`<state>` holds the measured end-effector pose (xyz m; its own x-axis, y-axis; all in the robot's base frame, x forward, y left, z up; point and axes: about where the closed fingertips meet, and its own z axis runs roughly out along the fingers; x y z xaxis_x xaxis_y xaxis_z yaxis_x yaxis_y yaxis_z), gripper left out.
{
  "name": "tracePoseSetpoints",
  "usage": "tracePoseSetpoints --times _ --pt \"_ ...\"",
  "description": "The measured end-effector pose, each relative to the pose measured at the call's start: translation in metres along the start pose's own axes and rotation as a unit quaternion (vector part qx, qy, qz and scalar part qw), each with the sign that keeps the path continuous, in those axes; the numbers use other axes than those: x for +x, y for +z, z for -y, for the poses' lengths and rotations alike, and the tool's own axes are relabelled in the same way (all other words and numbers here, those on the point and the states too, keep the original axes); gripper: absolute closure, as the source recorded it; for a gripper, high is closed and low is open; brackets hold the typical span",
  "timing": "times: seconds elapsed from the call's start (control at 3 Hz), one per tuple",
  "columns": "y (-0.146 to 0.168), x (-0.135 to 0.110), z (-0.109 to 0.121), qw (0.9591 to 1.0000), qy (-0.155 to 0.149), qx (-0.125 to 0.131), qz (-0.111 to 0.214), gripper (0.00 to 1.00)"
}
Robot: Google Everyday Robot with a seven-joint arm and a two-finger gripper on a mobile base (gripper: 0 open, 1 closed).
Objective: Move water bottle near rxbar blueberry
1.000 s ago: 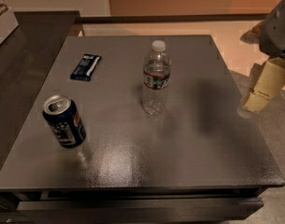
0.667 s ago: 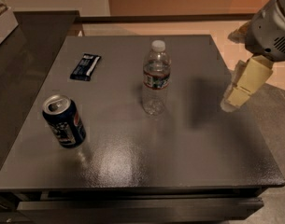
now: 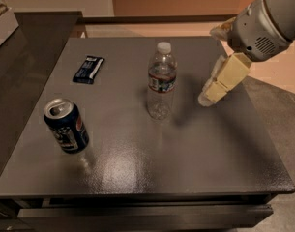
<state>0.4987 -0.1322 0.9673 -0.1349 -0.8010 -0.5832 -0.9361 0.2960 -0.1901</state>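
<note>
The water bottle point(image 3: 161, 81) stands upright near the middle of the dark grey table point(image 3: 185, 158); it is clear, with a white cap and a dark label band. The rxbar blueberry point(image 3: 88, 69) lies flat at the table's far left, well apart from the bottle. My gripper point(image 3: 209, 96) hangs from the arm at the upper right, pointing down and to the left. It is over the table to the right of the bottle, about a bottle's width away, and touches nothing.
A blue soda can point(image 3: 66, 125) stands upright at the front left of the table. A darker counter point(image 3: 21, 47) adjoins the table's left side. Bare floor point(image 3: 277, 76) lies beyond the right edge.
My gripper has moved left and a little toward the table's middle, from beyond the right edge to close beside the bottle. The bottle, bar and can have not moved.
</note>
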Motion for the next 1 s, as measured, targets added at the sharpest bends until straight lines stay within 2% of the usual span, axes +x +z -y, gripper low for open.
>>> tracePoseSetpoints --times 0.33,1.0 --pt "0.021 -0.024 -0.009 0.9989 -0.008 -0.025 0.039 0.00" --pt "0.049 -0.050 -0.013 0.9955 -0.014 -0.056 0.075 0.00"
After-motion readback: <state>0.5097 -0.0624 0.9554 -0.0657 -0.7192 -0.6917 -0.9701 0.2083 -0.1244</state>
